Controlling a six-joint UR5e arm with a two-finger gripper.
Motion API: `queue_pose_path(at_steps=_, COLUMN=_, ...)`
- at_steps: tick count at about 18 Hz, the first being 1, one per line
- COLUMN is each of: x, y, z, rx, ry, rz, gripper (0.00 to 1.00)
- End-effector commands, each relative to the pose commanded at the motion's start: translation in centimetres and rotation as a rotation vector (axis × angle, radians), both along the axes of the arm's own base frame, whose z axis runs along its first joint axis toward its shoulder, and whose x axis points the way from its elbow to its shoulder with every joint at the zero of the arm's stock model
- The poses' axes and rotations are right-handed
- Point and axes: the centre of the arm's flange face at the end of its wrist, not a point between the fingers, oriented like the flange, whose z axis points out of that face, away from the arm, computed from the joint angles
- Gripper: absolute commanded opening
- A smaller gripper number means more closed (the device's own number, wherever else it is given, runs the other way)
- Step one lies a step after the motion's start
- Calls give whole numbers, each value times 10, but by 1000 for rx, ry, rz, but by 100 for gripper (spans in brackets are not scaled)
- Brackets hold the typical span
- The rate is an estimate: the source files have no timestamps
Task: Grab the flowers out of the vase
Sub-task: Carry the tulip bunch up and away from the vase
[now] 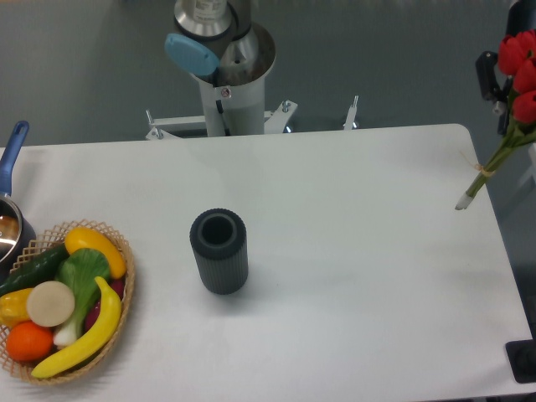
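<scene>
A: Where are the flowers (517,79)?

B: Up in the air at the far right edge, well apart from the vase (219,251). Smooth red buds on top, thin green stems bound together, slanting down and left, their cut ends above the table's (352,276) right rim.

A: And the gripper (494,79)?

B: Only a dark, blocky piece shows just left of the buds. Its jaws clamp the bunch.

A: The vase?

B: A dark grey cylinder, finely ribbed, round mouth open and empty, upright on the matte white tabletop, far left of the jaws.

A: Anything else?

B: A woven wicker basket (117,289) of glossy fruit and vegetables, and a metal pot (10,226) with a blue handle.
</scene>
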Motion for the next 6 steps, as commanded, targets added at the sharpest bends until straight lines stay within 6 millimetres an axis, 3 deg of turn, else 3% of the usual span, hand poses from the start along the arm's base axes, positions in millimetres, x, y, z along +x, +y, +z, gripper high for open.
queue_pose_path(at_steps=6, x=1, y=2, z=0, rx=1, ry=-9, rz=-1, gripper=48)
